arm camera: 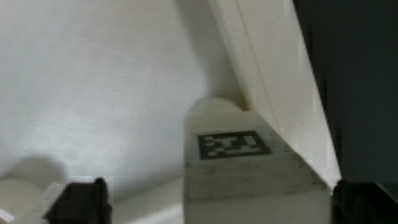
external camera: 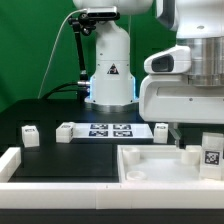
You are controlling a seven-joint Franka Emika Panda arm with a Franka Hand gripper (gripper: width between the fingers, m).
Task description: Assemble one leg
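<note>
So the leg point(external camera: 211, 151) is that chunky little white block with the black-and-white tag on its face, and right now it's sitting at the tray point(external camera: 140, 168), over on the exterior view's right side, against the raised rim there. Through the wrist view you get a close look: the leg point(arm camera: 235, 150) stands in the corner of the tray point(arm camera: 107, 90) where the rim point(arm camera: 276, 70) runs past it, tag facing the camera, its top narrowing a bit.

The gripper point(arm camera: 214, 205) hangs right over it. Both dark fingertips point(arm camera: 79, 200) poke into the wrist picture, one on each side of the leg, and there's a clear gap between the left one and the block, while the right one is right up beside it; the jaws are spread wide. In the exterior view the gripper point(external camera: 172, 133) is mostly hidden under the big white arm body, just above the tray.

Moving out from the tray: the marker board point(external camera: 106, 130) lies flat on the black table point(external camera: 40, 110), beyond the tray's far edge, with several square tags on it. A small white block point(external camera: 66, 131) sits just beside the board's end on the exterior view's left, and another one point(external camera: 29, 133) is further that way, well apart from the tray. Behind the board there's the arm's white base point(external camera: 109, 70) against a green backdrop point(external camera: 35, 40).
</note>
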